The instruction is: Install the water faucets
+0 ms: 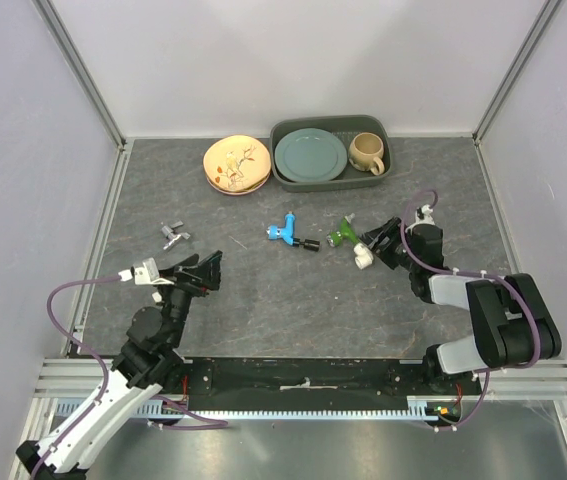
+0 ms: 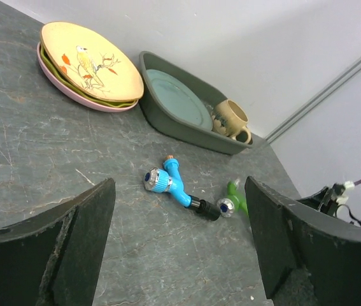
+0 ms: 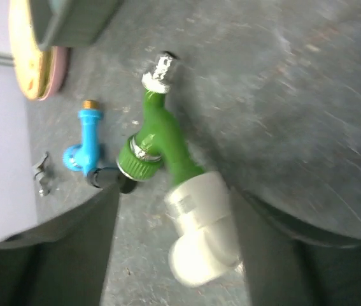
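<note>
The light blue faucet [image 1: 288,232] with a black end lies mid-table; it also shows in the left wrist view [image 2: 170,183] and the right wrist view [image 3: 86,145]. The green faucet [image 1: 341,235] lies right of it, its lower end in a white elbow fitting [image 1: 363,257]. In the right wrist view the green faucet [image 3: 158,137] and the elbow [image 3: 202,229] lie between the open jaws of my right gripper [image 3: 175,197], the elbow against the right finger. My left gripper [image 1: 206,270] is open and empty, well short of the faucets [image 2: 179,210].
A small grey metal piece [image 1: 174,236] lies at the left. Stacked plates [image 1: 236,163] sit at the back, beside a dark tray [image 1: 383,128] holding a teal plate [image 1: 310,155] and a mug [image 1: 367,152]. Walls enclose the table.
</note>
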Controlling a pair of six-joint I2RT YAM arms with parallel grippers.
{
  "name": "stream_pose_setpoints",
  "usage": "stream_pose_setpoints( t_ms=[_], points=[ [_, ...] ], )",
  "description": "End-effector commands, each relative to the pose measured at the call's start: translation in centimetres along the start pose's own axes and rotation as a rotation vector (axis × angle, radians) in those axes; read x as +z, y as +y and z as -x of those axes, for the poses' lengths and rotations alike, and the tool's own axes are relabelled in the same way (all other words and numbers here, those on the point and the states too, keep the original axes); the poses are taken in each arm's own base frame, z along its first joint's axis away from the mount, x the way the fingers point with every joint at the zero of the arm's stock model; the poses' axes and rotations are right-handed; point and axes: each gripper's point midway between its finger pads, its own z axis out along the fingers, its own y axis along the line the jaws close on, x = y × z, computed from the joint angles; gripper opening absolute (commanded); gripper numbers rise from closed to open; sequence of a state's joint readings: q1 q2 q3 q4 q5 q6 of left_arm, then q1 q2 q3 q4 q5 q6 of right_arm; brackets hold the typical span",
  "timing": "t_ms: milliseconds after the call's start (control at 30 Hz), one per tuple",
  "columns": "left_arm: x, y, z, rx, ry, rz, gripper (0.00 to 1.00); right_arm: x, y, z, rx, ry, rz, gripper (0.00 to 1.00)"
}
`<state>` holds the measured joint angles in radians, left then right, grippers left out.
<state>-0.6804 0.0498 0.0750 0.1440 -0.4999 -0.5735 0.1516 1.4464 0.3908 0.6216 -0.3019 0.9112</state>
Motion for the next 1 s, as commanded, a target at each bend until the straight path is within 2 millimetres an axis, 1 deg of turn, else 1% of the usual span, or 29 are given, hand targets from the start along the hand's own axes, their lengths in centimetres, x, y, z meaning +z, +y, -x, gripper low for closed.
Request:
stream_pose_setpoints(
  t_ms=[0, 33, 67, 100, 133, 167, 200, 233, 267, 300, 333, 367, 400, 433, 467, 500, 533, 567, 600, 633, 667, 700, 733, 767, 833, 867, 900, 933, 967],
  points=[
    [-0.4, -0.3, 2.8, -0.089, -0.078, 0.026, 0.88, -1.4, -4.2, 0.3, -0.068, -0.051, -0.190, 0.82],
    [-0.5, -0.2, 3.0, -0.092, -0.085, 0.032, 0.88, -1.8, -3.7, 1.5, -0.095, -0.093, -0.199, 0.88],
    [-0.6, -0.1, 3.0, -0.099, -0.089, 0.036, 0.88, -2.4, -4.4, 1.3, -0.128, -0.076, -0.244, 0.96],
    [-0.7, 0.0, 3.2, -0.106, -0.094, 0.040, 0.88, -3.1, -3.8, 2.2, -0.153, -0.110, -0.244, 0.98],
    [-0.8, 0.4, 3.3, -0.113, -0.103, 0.056, 0.88, -3.4, -3.3, 3.0, -0.174, -0.133, -0.255, 0.98],
    [-0.8, 0.4, 3.5, -0.123, -0.104, 0.063, 0.88, -4.3, -4.3, 3.4, -0.194, -0.148, -0.321, 0.98],
    [-0.9, 0.6, 3.2, -0.117, -0.094, 0.075, 0.88, -5.2, -3.4, 4.5, -0.234, -0.190, -0.316, 0.98],
    [-0.9, 0.6, 3.5, -0.121, -0.100, 0.080, 0.88, -5.7, -2.7, 5.5, -0.256, -0.220, -0.323, 0.98],
    [-0.9, 0.6, 3.7, -0.131, -0.105, 0.081, 0.88, -6.7, -3.3, 6.0, -0.269, -0.239, -0.378, 0.98],
    [-0.9, 0.9, 3.3, -0.123, -0.091, 0.094, 0.88, -7.8, -1.7, 7.7, -0.306, -0.298, -0.360, 0.98],
    [-1.0, 1.0, 3.3, -0.124, -0.090, 0.099, 0.88, -8.6, -1.1, 8.4, -0.325, -0.326, -0.368, 0.98],
    [-1.0, 1.0, 3.3, -0.125, -0.090, 0.099, 0.88, -9.5, -1.3, 8.5, -0.339, -0.326, -0.402, 0.98],
    [-1.0, 1.0, 3.2, -0.125, -0.089, 0.102, 0.88, -11.1, 0.4, 10.5, -0.358, -0.411, -0.398, 0.98],
    [-1.0, 1.1, 3.2, -0.125, -0.089, 0.103, 0.88, -12.1, 0.9, 11.4, -0.393, -0.441, -0.411, 0.98],
    [-1.0, 1.0, 3.3, -0.128, -0.089, 0.104, 0.88, -13.1, 1.1, 11.7, -0.413, -0.448, -0.433, 0.98],
    [-1.0, 1.1, 3.2, -0.125, -0.088, 0.106, 0.88, -15.2, 3.1, 13.6, -0.423, -0.535, -0.423, 0.98],
    [-1.0, 1.2, 3.2, -0.126, -0.089, 0.109, 0.88, -16.2, 3.5, 14.0, -0.451, -0.546, -0.440, 0.98],
    [-1.0, 1.2, 3.3, -0.124, -0.090, 0.110, 0.88, -17.3, 4.4, 14.6, -0.459, -0.577, -0.435, 0.98],
    [-1.0, 1.2, 3.3, -0.124, -0.090, 0.112, 0.88, -19.4, 6.5, 16.0, -0.458, -0.651, -0.403, 0.98],
    [-1.0, 1.2, 3.3, -0.124, -0.091, 0.115, 0.88, -20.4, 7.1, 16.3, -0.473, -0.668, -0.409, 0.98],
    [-1.1, 1.2, 3.3, -0.123, -0.091, 0.116, 0.88, -21.8, 8.1, 16.7, -0.476, -0.705, -0.388, 0.98],
    [-1.1, 1.3, 3.4, -0.124, -0.092, 0.120, 0.88, -23.4, 9.4, 17.6, -0.470, -0.754, -0.376, 0.98],
    [-1.1, 1.4, 3.3, -0.122, -0.091, 0.123, 0.88, -24.3, 9.8, 17.8, -0.484, -0.770, -0.378, 0.98],
    [-1.1, 1.4, 3.4, -0.124, -0.094, 0.126, 0.88, -25.8, 10.9, 18.3, -0.490, -0.812, -0.358, 0.98],
    [-1.1, 1.6, 3.4, -0.126, -0.096, 0.135, 0.88, -27.7, 11.1, 18.8, -0.544, -0.857, -0.392, 0.98],
    [-1.1, 1.7, 3.3, -0.125, -0.094, 0.138, 0.88, -29.0, 11.2, 19.1, -0.550, -0.896, -0.406, 0.98],
    [-1.1, 1.6, 3.4, -0.126, -0.094, 0.136, 0.88, -29.7, 10.9, 19.1, -0.548, -0.919, -0.425, 0.98],
    [-1.1, 1.6, 3.5, -0.125, -0.095, 0.137, 0.88, -30.8, 10.2, 19.5, -0.530, -0.961, -0.481, 0.98],
    [-1.1, 1.6, 3.4, -0.125, -0.093, 0.138, 0.88, -31.2, 9.5, 19.2, -0.556, -0.970, -0.505, 0.98]
  ],
)
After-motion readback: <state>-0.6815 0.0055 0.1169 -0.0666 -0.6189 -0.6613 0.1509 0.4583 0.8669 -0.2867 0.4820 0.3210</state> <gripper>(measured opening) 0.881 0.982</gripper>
